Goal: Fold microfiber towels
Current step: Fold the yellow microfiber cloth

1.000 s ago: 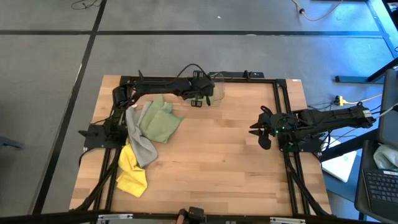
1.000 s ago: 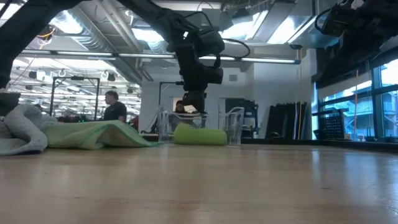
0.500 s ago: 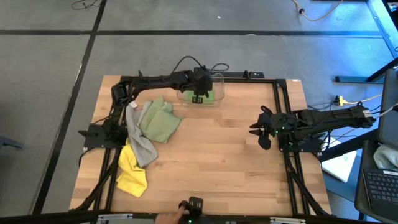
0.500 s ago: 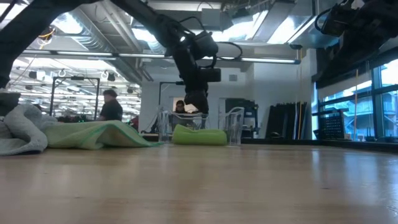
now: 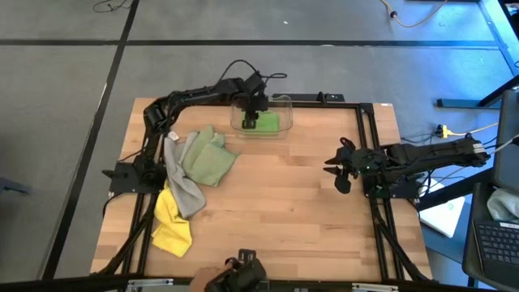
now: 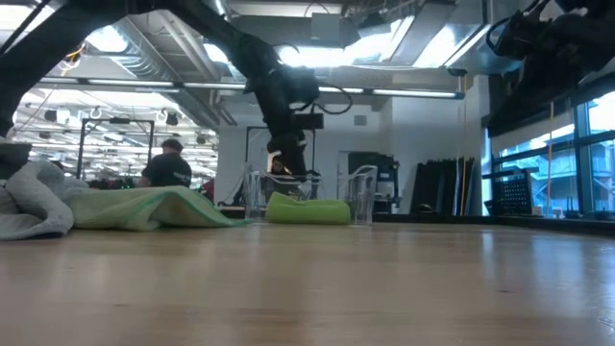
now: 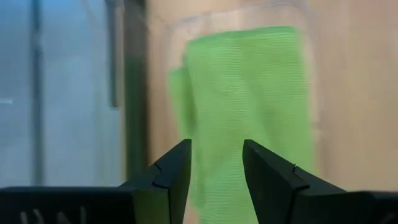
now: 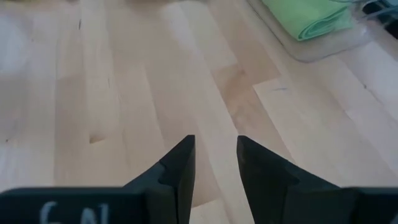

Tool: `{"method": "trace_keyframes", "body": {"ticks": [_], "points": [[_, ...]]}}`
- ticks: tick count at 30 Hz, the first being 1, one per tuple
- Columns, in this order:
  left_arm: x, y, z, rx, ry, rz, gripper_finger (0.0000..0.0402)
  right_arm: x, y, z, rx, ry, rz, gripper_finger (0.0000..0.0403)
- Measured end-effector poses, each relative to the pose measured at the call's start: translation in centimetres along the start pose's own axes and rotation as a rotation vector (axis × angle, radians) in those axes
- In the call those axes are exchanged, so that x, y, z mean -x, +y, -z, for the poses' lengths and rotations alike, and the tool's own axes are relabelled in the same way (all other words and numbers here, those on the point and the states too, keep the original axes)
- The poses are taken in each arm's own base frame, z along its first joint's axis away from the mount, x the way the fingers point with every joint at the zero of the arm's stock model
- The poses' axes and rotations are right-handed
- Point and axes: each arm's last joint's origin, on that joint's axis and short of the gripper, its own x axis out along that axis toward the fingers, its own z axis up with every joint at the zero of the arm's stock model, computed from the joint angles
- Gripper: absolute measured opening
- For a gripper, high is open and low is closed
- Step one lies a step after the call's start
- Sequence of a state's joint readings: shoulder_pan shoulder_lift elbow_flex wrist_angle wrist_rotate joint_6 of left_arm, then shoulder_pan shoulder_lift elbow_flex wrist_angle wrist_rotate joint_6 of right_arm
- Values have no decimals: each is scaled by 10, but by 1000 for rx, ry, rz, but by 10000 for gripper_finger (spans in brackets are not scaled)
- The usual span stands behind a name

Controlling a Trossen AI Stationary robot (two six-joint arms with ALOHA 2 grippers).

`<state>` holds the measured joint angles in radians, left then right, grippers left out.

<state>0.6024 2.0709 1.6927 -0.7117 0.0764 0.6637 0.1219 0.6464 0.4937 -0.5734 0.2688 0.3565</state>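
Note:
A folded bright green towel [image 5: 268, 122] lies inside the clear plastic bin [image 5: 285, 104] at the table's far edge. My left gripper [image 7: 216, 146] hangs open just above the bin, over the towel's left part [image 7: 249, 87], and touches nothing. At the left lie three unfolded towels: pale sage green [image 5: 208, 158], grey [image 5: 183, 185] and yellow [image 5: 171, 225], overlapping in a heap. My right gripper [image 8: 214, 142] stands open above bare wood at the table's right side [image 5: 335, 170].
Black frame rails [image 5: 369, 146] run along the table's edges. A person's hand [image 5: 207, 281] and a dark device [image 5: 243, 274] show at the near edge. The middle of the wooden table [image 5: 276, 195] is bare. People stand in the room beyond the table [image 6: 168, 165].
My left gripper has stayed nearly in place above the bin and has turned at the wrist, staying open. The green towel in the bin, earlier covered by the arm in the high view, now shows. The towel has kept still.

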Motion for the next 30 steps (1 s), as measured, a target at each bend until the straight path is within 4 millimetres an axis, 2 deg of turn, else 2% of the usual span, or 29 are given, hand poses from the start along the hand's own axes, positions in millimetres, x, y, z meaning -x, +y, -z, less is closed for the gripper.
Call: {"method": "trace_keyframes", "body": {"ticks": [3,7,16,21,25,30], "points": [[1,-4,5,39,-16,135,136,-5,0,5,1,-3,-1,122],[-1,-4,5,37,-23,140,136,-7,0,6,-3,-14,-4,122],[-49,-5,19,35,63,168,123,-7,0,4,-13,-35,-12,122],[-57,-2,19,9,77,99,108,-7,0,4,-12,-34,-12,122],[-48,1,12,2,89,77,104,-7,0,4,-12,-33,-11,122],[-11,14,-10,41,56,39,103,-7,0,4,-12,-32,-12,122]]}}
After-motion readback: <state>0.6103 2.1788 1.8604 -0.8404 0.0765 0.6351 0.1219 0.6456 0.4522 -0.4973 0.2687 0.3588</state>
